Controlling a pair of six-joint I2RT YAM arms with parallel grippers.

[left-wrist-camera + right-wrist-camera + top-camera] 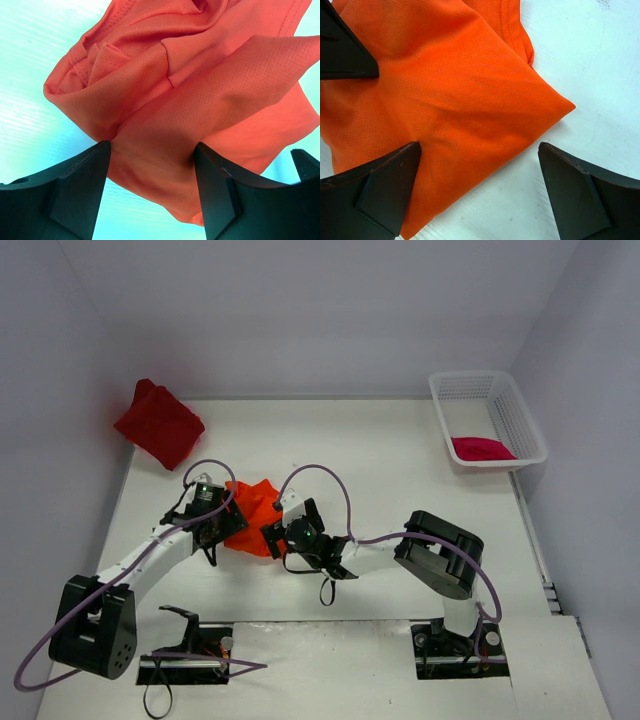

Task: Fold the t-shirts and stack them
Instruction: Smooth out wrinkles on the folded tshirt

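left claw (150, 150) half closed on a thick fold of the orange shirt (200, 75), crumpled on the table (400, 470); right claw (479, 150) gapes wide at the shirt's corner, one finger on cloth, holding nothing

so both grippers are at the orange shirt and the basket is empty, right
Not empty: the basket holds a crimson-pink shirt, as the top external view shows. The left gripper and right gripper are indeed at the orange shirt.
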